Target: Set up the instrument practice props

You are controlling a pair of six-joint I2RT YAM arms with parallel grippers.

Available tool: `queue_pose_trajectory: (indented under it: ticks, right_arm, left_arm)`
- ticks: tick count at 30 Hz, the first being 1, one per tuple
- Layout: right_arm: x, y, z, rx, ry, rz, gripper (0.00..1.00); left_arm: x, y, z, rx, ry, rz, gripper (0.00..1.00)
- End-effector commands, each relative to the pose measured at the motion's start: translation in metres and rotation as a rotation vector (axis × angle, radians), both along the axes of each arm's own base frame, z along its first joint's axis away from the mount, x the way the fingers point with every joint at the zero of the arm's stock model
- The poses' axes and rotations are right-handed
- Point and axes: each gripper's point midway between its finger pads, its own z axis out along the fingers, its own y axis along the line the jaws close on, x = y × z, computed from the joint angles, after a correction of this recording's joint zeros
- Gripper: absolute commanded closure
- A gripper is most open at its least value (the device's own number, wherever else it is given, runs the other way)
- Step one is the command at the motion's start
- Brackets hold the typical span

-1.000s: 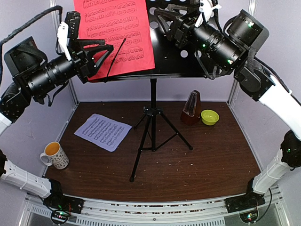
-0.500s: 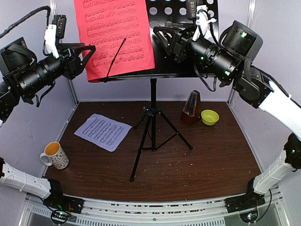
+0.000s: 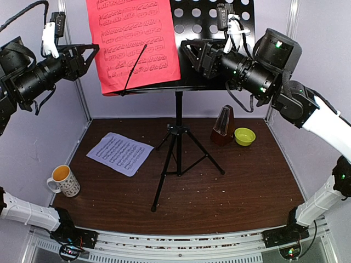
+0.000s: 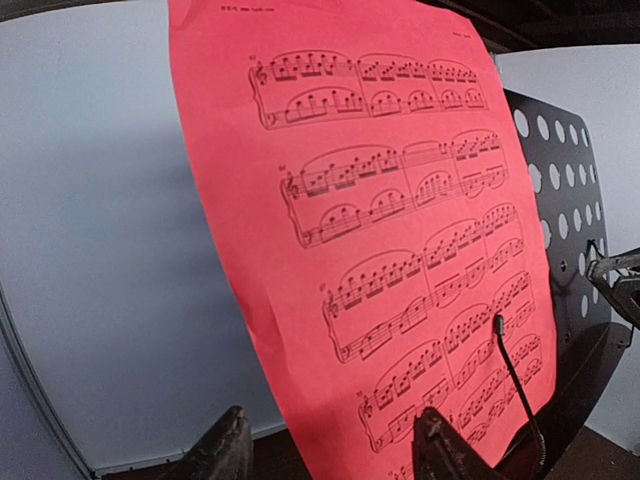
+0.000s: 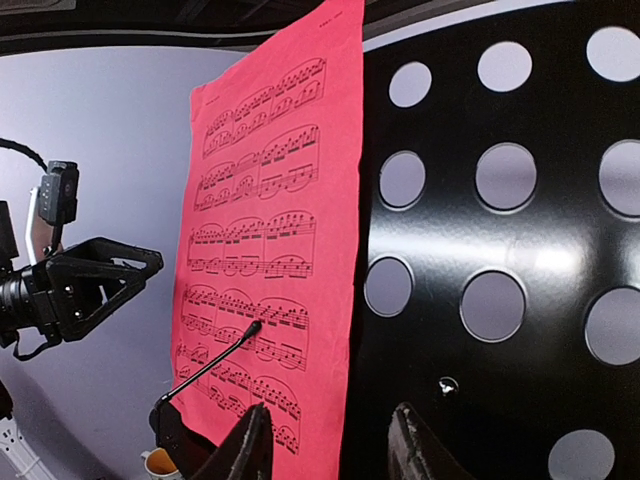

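- The left gripper [image 3: 88, 52] sits at 9 o'clock of the red sheet [image 3: 134, 44], jaws open and empty. A nudge from it could slide the sheet off, since it seems to overhang the left edge of the music stand [image 3: 178, 109].
- The right gripper [image 3: 189, 52], jaws apart and holding nothing, hangs close to the stand's desk. A push there might rock the tripod.
- Only the top view shows the white sheet [image 3: 120, 153] flat on the table at the tripod's 9 o'clock and the metronome [image 3: 222, 126] at 2 o'clock. The wrist views just get the red sheet up close.
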Motion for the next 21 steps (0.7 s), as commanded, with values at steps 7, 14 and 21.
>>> queue_pose_trajectory:
  ticks: [7,14,21]
  right_arm:
    - [0.006,-0.002,-0.009,0.030,0.096,-0.011,0.60]
    - [0.013,0.009,-0.010,0.029,0.105,-0.011,0.61]
    - [0.023,0.021,-0.013,0.017,0.123,-0.026,0.63]
  left_arm:
    - [0.009,-0.006,0.003,-0.012,0.005,-0.028,0.43]
    - [0.017,-0.003,0.002,-0.019,0.008,-0.005,0.43]
    - [0.022,-0.006,0.000,-0.016,0.012,-0.036,0.42]
